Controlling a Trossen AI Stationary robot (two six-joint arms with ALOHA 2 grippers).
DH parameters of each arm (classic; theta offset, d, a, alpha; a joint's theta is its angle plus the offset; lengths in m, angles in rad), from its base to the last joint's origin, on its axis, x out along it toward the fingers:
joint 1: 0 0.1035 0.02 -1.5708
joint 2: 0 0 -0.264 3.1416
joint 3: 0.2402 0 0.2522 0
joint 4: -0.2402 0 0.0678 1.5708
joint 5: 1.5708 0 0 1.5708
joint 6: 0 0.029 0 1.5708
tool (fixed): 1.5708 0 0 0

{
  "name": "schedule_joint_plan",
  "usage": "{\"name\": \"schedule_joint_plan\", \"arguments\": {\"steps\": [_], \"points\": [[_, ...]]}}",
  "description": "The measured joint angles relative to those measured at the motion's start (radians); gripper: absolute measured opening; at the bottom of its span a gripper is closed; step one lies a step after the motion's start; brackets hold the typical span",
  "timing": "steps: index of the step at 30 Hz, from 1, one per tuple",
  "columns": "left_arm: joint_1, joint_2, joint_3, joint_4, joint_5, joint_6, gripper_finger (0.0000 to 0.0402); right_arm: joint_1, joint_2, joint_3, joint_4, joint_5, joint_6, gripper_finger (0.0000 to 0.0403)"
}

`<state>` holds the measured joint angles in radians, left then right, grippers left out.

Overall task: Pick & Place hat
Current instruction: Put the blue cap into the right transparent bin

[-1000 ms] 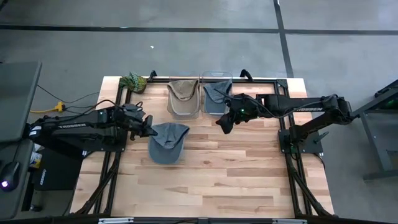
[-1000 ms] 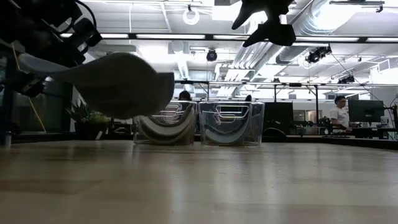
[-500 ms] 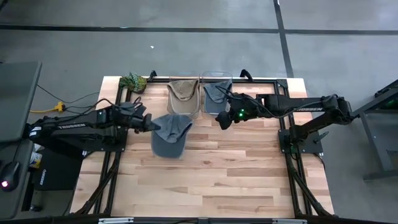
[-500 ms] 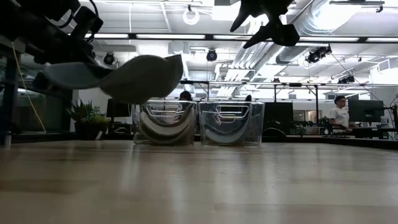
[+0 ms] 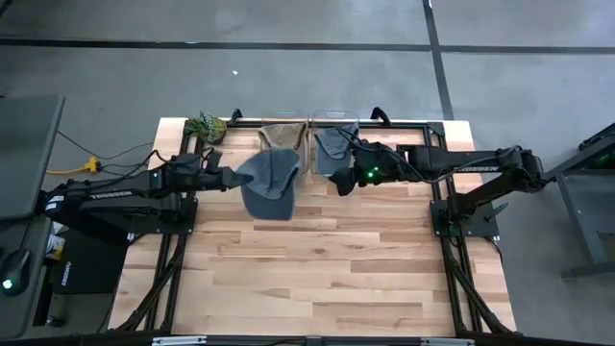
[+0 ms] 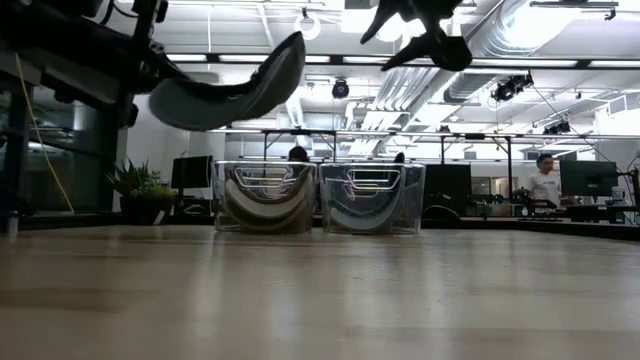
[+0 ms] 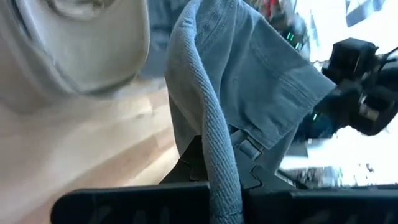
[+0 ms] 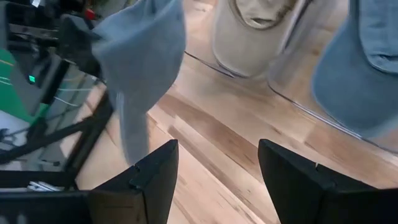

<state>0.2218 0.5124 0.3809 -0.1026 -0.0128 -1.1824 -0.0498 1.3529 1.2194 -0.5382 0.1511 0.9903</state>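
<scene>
A soft grey-blue cotton cap (image 5: 268, 182) with a curved brim and stitched panels hangs in the air above the pale wooden plank tabletop (image 5: 317, 269), pinched by the left gripper (image 5: 224, 177), whose fingers are clamped tight on the cap's rear edge. In the left wrist view the fabric shows a ribbed, corded seam (image 7: 214, 143) running along its rim, and the cloth drapes in loose folds. The cap's long axis runs from back to front, with the crown towards the bins and the brim towards the front edge. In the low view it is tilted upward, its rounded crown facing down like a shallow bowl (image 6: 232, 88).

It sits just in front of two clear plastic bins at the back of the tabletop. The left bin (image 5: 283, 130) holds a beige cap (image 5: 281, 137), and the right bin (image 5: 334, 122) holds another grey-blue cap (image 5: 332, 146); both bins are glossy and straight-sided.

The right gripper (image 5: 347, 182) hovers beside the right bin, its dark fingers (image 8: 149, 180) spread wide with nothing between them.
</scene>
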Motion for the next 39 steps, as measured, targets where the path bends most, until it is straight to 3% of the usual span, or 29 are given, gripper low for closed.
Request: {"name": "schedule_joint_plan", "arguments": {"steps": [3, 12, 20, 26, 39], "points": [[0.000, 0.000, 0.000, 0.031, -0.048, 0.001, 0.0000, 0.000, 0.000, 0.000, 0.035, 0.012, -0.003, 0.0216], [0.000, 0.015, 0.000, 0.057, -0.061, -0.002, 0.0000, 0.000, 0.000, 0.000, 0.049, 0.039, -0.042, 0.0219], [0.000, 0.107, 0.008, 0.184, -0.122, 0.020, 0.0000, 0.006, 0.000, 0.000, 0.145, 0.053, -0.124, 0.0267], [0.000, 0.214, 0.083, 0.173, -0.186, 0.065, 0.0000, 0.006, 0.003, 0.000, 0.224, 0.088, -0.182, 0.0296], [0.000, 0.421, 0.303, 0.078, -0.312, 0.202, 0.0000, 0.005, 0.059, 0.000, 0.270, 0.184, -0.270, 0.0299]]}}
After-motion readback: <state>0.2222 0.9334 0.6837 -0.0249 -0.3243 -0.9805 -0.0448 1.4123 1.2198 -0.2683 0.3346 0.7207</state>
